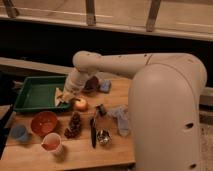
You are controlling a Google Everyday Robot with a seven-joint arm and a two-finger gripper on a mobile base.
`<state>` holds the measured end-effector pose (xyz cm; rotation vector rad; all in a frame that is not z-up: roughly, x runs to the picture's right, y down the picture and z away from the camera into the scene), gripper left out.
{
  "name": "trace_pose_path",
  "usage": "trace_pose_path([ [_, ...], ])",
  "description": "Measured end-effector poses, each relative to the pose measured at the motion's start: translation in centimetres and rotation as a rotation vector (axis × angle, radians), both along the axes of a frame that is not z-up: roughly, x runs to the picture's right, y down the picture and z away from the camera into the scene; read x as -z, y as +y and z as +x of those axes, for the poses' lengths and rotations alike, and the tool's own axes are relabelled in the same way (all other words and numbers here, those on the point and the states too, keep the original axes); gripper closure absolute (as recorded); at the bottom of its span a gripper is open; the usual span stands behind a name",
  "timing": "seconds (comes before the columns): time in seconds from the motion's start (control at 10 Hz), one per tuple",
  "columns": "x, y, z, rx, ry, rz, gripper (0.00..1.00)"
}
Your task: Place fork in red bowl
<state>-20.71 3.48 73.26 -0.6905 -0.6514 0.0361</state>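
The red bowl (44,122) sits at the front left of the wooden table, below the green tray. My gripper (66,94) hangs over the tray's right edge, above and to the right of the bowl, and it is shut. I cannot make out the fork, either in the gripper or on the table. A pale yellowish item lies just under the gripper, at the tray's corner.
A green tray (30,95) is at the back left. A maroon bowl (91,84) and a blue sponge (105,86) stand behind the gripper. An orange fruit (80,104), pinecone (75,125), dark-handled utensil (93,132), metal cup (103,136), grey cloth (120,119), white cup (52,142) and blue cup (19,132) fill the front.
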Motion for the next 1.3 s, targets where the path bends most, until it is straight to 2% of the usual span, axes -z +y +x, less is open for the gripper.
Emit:
trace_pose_path([
  [0.7,-0.2,0.1,0.2,0.001,0.003,-0.003,0.94],
  [0.8,-0.2,0.3,-0.2,0.020,-0.011,-0.001,0.94],
  [1.2,0.7,2.8,-6.7,0.135,-0.104,-0.008,0.94],
  [1.3,0.9,3.3,-7.4,0.156,-0.122,-0.011,0.94],
])
